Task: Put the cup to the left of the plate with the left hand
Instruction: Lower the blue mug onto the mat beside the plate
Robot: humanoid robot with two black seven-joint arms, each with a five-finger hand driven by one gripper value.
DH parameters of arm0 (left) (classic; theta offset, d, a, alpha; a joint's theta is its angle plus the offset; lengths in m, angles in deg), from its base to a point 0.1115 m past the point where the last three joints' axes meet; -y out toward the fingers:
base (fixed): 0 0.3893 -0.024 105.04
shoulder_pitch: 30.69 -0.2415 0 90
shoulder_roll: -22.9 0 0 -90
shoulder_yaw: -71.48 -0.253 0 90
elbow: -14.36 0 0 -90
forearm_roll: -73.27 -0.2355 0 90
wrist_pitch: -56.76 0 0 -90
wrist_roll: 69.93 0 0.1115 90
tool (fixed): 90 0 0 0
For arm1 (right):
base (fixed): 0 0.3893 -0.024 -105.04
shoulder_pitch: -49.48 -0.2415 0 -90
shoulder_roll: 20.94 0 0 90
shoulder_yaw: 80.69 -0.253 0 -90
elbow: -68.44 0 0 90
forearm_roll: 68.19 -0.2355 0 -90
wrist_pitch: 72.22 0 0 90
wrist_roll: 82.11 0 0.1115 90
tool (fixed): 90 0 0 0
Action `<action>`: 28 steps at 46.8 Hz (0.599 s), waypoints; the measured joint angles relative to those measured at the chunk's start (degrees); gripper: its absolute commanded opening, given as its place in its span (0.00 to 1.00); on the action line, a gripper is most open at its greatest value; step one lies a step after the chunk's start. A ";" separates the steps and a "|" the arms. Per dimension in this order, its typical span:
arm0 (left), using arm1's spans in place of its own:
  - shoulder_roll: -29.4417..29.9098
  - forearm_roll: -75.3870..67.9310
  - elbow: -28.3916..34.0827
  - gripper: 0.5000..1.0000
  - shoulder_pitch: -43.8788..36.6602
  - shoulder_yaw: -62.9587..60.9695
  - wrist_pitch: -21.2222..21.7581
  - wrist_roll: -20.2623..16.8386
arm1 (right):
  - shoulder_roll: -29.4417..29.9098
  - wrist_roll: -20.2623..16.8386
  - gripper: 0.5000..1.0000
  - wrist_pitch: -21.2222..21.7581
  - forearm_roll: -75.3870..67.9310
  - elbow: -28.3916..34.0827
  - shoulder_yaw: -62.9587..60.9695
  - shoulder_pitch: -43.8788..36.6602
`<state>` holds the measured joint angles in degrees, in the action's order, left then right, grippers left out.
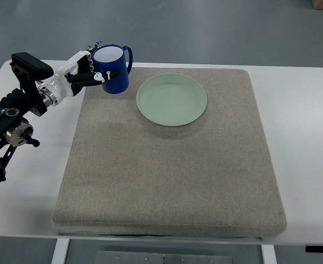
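The left hand [89, 70] is clasping the blue cup [113, 69] from its side, fingers wrapping the wall so the cup is staying upright with its handle turned away. Just beyond the hand, further right, the green plate [171, 99] is lying on the grey mat [167, 176], probably marking the drop spot beside it.

No text, label, brand, number or sign can be read anywhere: the blue cup [113, 70], the green plate [171, 99] and the grey mat [167, 176] bear no print.
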<state>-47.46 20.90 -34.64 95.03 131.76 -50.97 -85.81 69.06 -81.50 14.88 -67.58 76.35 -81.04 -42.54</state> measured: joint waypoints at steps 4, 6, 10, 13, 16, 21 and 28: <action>-0.35 0.10 0.67 0.10 -1.25 -0.10 0.91 -0.38 | 0.00 0.00 0.87 0.00 0.00 -0.01 0.00 0.00; -0.46 0.30 0.82 0.14 -1.47 -0.10 1.20 -0.52 | 0.00 0.00 0.87 0.00 0.00 0.00 0.00 0.00; -0.69 0.55 1.61 0.28 -1.59 -0.10 1.37 -0.87 | 0.00 0.00 0.87 0.00 0.00 0.00 0.00 0.00; -1.10 0.61 2.71 0.30 -1.61 -0.16 1.42 -0.90 | 0.00 0.00 0.87 0.00 0.00 0.00 0.00 -0.01; -1.42 0.72 3.67 0.31 -1.61 -0.50 1.43 -0.90 | 0.00 0.00 0.87 0.00 0.00 0.00 0.00 0.00; -1.79 0.79 4.55 0.32 -1.62 -1.06 1.42 -1.05 | 0.00 0.00 0.87 0.00 0.00 -0.01 0.00 0.00; -1.88 0.86 4.61 0.42 -1.70 -1.29 1.43 -1.08 | 0.00 0.00 0.87 0.00 0.00 -0.02 0.00 0.00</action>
<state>-49.35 21.76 -30.03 93.33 130.47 -49.54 -86.89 69.06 -81.50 14.88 -67.58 76.33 -81.04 -42.54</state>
